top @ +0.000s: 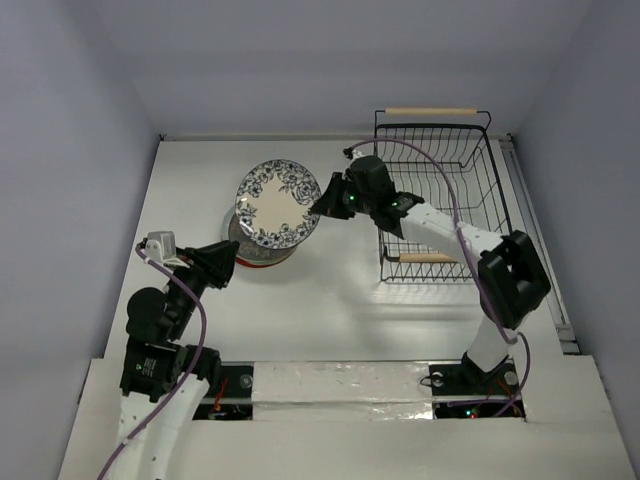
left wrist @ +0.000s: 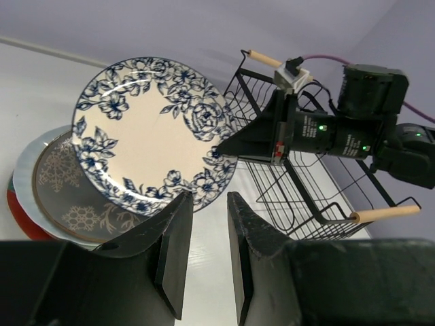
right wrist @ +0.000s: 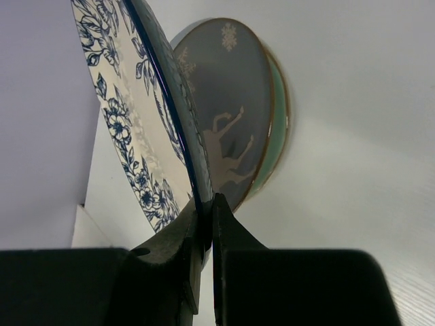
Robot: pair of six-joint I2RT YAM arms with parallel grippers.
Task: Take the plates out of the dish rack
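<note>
Blue-floral plate (top: 278, 204) | right tool (right wrist: 207, 210) clamped on rim | left tool (left wrist: 207, 202) apart, empty

Plate (top: 278, 203) over stack (left wrist: 61, 193); dish rack (top: 440, 165) to right.

Soft, even overhead light; faint shadows on the white table (top: 330, 300). Right wrist view: right tool (right wrist: 206, 207) dark, blurred close up.
</note>
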